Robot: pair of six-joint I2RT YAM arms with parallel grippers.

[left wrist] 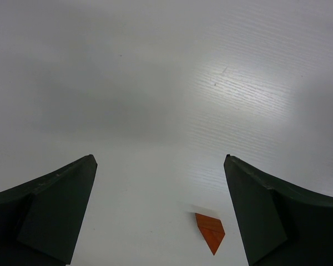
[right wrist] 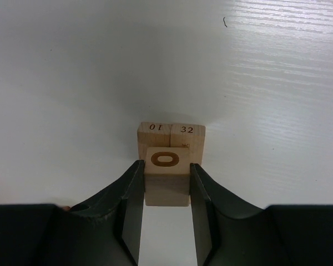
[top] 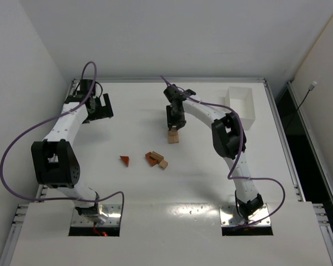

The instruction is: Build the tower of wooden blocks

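Pinching tan cube [right wrist: 166,185] in right claw [right wrist: 166,166], over two bars [right wrist: 155,136]

The white table [top: 200,183] under me has a fine lined grain, and soft light pools on it as a pale sheen [left wrist: 250,88]. Plain white walls [top: 172,33] close in behind and at both sides. A metal rail [top: 281,138] edges the table's right side. Beyond it lies a dark gap [top: 313,166] where a thin cable [top: 306,95] hangs.

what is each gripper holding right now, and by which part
Right gripper: pale tan wooden block marked O, pinched by its two opposite side faces. Left gripper: open, holding nothing.
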